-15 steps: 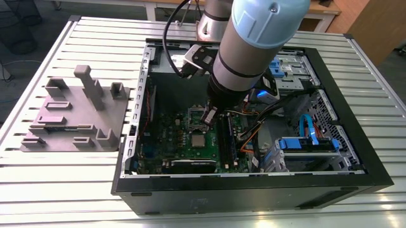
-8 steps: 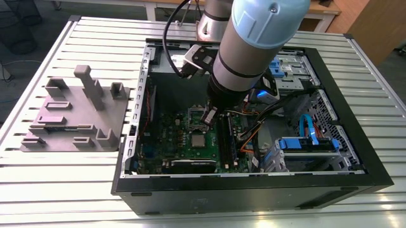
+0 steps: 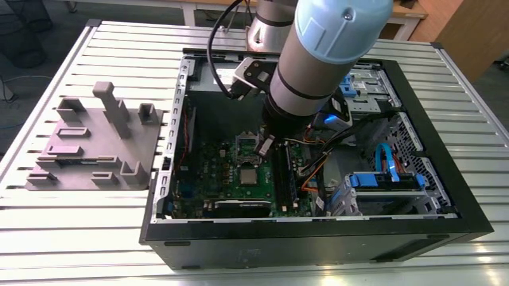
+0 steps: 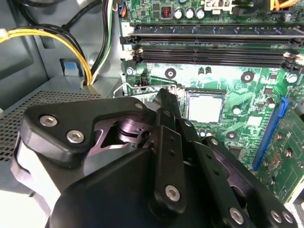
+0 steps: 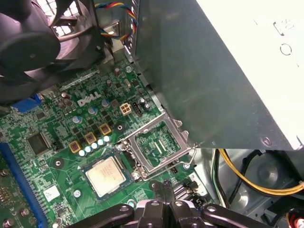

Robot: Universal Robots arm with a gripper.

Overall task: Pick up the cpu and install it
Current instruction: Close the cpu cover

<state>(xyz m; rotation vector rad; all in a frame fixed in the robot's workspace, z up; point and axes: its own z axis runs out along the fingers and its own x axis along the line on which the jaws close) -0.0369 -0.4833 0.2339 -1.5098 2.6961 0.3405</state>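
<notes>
You're working over a ribbed white metal table (image 3: 80, 238), and in the middle of the exterior view lies the open black computer case (image 3: 318, 238) with the grey, blue-capped robot arm (image 3: 318, 59) reaching down into it. The grey plastic fixture with upright blocks (image 3: 95, 149) sits on the table at the exterior view's left, well apart from the arm. The case holds a green motherboard (image 3: 230, 190), blue drive brackets and loose cables. On that board the small square cpu with its silver metal top (image 3: 249, 176) lies flat in its socket, as both wrist views show (image 5: 107, 175) (image 4: 205, 108). The socket's metal retaining frame (image 5: 156, 147) stands flipped open just beside it. Your black gripper (image 3: 266, 145) hangs near that frame, clear of the chip, its fingers drawn together on nothing (image 5: 163, 187). I judge the chip placed but not clamped. The work now calls for care around the open frame and keeping off the chip.
</notes>
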